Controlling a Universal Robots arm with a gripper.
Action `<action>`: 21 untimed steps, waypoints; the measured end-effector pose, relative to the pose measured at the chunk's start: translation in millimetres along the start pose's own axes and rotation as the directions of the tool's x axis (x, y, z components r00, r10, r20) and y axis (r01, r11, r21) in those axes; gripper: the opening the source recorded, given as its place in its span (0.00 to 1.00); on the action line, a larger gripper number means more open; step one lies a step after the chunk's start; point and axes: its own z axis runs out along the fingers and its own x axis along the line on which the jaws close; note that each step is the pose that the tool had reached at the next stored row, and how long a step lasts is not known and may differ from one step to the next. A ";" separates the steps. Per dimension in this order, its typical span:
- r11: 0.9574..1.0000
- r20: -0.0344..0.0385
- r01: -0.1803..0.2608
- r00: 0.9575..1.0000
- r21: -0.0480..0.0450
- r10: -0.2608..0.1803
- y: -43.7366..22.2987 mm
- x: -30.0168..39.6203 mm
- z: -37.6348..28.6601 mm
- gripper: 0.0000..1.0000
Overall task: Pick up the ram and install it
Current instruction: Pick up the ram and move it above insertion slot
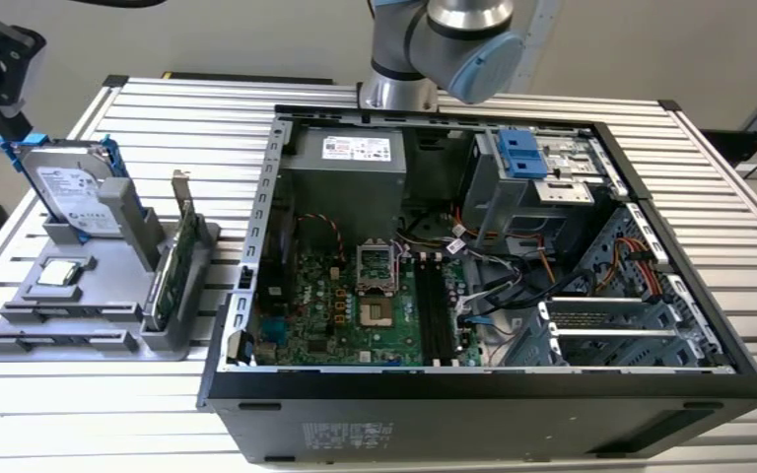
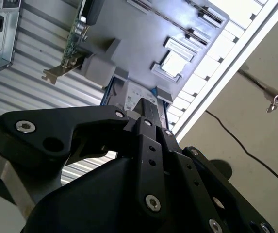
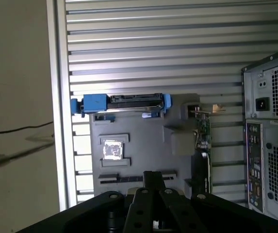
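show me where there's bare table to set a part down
Bare table slats lie behind the grey holder up to the far edge, and before it to the near edge. A strip runs along the computer case on the exterior view's right. Inside the case is crowded with cables.

Slatted silver metal table (image 1: 103, 419), ribs running across in the exterior view. Two things sit directly on it. Open black PC case (image 1: 484, 419), side panel off, takes up centre thru 3 o'clock. Grey parts holder (image 1: 17, 340) at 9 o'clock, just beside case's wall, approx. parallel w/ it.
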 end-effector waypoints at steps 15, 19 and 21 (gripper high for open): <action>1.000 0.000 0.000 1.000 0.000 0.000 -5.8 0.5 -0.3 0.00; 1.000 0.000 0.000 1.000 0.000 0.000 -7.4 0.7 -0.4 0.00; 1.000 0.000 0.000 1.000 0.000 0.000 -8.2 0.7 -0.4 0.00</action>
